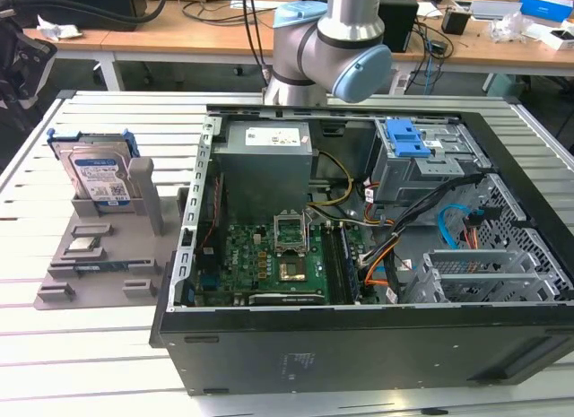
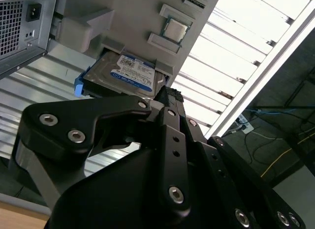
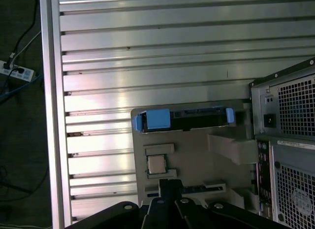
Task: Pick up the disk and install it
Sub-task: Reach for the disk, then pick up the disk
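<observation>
Standing on edge in the grey holder [image 1: 99, 256], the disk [image 1: 97, 177] sits at the exterior view's left, just beside the open computer case [image 1: 359, 345]. Gripper [image 2: 165, 98] hangs apart from it, with the disk ahead of its tip in the second wrist view. Released or clenched: clenched, on nothing. Holder's post [image 1: 143, 193] flanks the disk.

My arm [image 1: 334, 40] is grey with pale-blue caps. The disk [image 1: 93, 170] is silver, its label [image 1: 109, 191] white-and-blue with barcodes, its frame [image 1: 90, 137] blue, its holder [image 1: 99, 266] grey. The tabletop [image 1: 90, 363] is ribbed silver. The case [image 1: 359, 359] is black, its board [image 1: 251, 256] green, one cable [image 1: 381, 256] seemingly orange.
</observation>
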Tool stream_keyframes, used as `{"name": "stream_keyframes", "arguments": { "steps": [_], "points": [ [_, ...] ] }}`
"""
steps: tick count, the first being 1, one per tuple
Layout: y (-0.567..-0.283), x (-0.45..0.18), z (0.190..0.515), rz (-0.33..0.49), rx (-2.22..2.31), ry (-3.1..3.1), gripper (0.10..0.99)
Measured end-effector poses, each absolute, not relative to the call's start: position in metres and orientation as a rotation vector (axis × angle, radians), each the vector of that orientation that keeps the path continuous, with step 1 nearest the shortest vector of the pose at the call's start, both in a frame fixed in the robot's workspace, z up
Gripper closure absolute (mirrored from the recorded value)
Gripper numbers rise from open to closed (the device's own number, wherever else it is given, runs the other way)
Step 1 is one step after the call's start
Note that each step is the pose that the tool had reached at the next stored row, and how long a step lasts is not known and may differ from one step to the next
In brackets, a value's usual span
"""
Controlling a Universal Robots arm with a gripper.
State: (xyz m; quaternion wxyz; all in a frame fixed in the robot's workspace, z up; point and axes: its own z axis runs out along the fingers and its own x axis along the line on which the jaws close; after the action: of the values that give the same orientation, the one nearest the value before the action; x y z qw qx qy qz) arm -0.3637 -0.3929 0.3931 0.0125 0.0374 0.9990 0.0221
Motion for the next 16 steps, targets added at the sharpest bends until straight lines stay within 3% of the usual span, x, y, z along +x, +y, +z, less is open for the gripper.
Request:
{"name": "stream_keyframes", "arguments": {
  "steps": [16],
  "points": [
    [-0.3929,-0.3638,0.3931,0.073,-0.205,3.114,0.98]
  ]
}}
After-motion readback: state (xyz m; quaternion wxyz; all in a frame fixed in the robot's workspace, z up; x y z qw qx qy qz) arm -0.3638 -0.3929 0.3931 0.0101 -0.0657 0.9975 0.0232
